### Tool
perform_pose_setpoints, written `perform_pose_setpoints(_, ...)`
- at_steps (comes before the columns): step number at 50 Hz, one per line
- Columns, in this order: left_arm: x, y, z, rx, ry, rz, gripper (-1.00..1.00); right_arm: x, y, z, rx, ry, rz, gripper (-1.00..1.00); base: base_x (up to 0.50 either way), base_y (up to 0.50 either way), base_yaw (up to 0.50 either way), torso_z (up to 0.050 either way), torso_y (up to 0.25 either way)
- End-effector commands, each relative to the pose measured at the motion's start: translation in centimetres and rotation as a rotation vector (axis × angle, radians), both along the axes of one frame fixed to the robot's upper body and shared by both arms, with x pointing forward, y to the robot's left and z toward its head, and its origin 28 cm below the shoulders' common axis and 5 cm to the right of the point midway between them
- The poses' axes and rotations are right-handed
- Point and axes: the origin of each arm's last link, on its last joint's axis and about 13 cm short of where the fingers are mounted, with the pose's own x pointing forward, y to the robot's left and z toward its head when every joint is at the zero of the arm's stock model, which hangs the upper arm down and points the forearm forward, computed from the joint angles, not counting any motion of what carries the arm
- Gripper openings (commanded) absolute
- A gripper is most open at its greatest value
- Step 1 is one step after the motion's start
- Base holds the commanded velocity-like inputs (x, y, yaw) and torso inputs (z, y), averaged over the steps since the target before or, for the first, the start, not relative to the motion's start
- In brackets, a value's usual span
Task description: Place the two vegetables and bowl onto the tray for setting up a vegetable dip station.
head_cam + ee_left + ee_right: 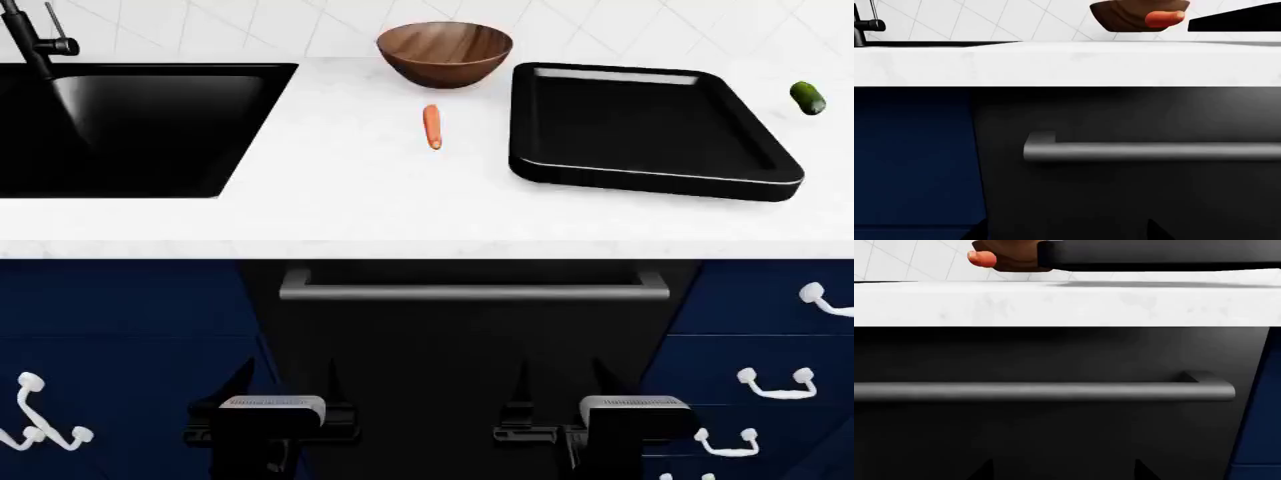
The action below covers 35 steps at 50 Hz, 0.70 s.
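Nothing moved to the tray [657, 170] yet, judging from the present layout. Both arms hanging low in front of the black appliance door [467, 350], below the counter [360, 190] edge, far from every item.

Possible troubles from here:
- Rising straight up and hitting the counter edge or the long handle [474, 290], because both grippers are sitting just under them.
- Rolling the carrot [431, 126] away when pinching it; slim, round, lying free on smooth stone, so probably slipping under a badly centred grasp.
- Pushing the cucumber [807, 97] off the far right side of the counter, since it is lying close to the edge of the head view, beyond the tray.
- Tipping the bowl [445, 53] when gripping its rim; wide and probably heavy on one side once lifted.
- Reaching wrongly toward the sink [134, 130], also black, at the left.

Left gripper [271, 425] and right gripper [607, 425]: not possible to tell how far open, only dark finger tips showing at the bottom of the wrist views, and nothing seen between them.

Positions: carrot lying in front of the bowl, left of the tray, near the bowl, up and ahead of the left gripper. Bowl standing at the back by the tiled wall [267, 25]. Tray lying ahead of the right gripper, empty. Cucumber resting just beside the tray's far right corner, well apart from both grippers.
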Motion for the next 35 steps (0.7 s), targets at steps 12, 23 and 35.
perform_pose_setpoints(12, 0.3, 0.0, 0.0, 0.011, 0.038, 0.020, 1.00, -0.2, 0.1, 0.4, 0.007, 0.003, 0.005, 1.00, 0.00, 0.00, 0.00, 0.000, 0.000)
perform_pose_setpoints(23, 1.6, -0.8, 8.0, 0.095, 0.091, 0.041, 1.00, 1.4, -0.1, 7.0, 0.022, 0.018, -0.017, 1.00, 0.00, 0.00, 0.00, 0.000, 0.000)
perform_pose_setpoints(35, 3.5, 3.3, 21.5, 0.101, 0.091, 0.207, 1.00, 2.1, 0.2, 19.3, -0.016, -0.022, -0.047, 1.00, 0.00, 0.00, 0.00, 0.000, 0.000)
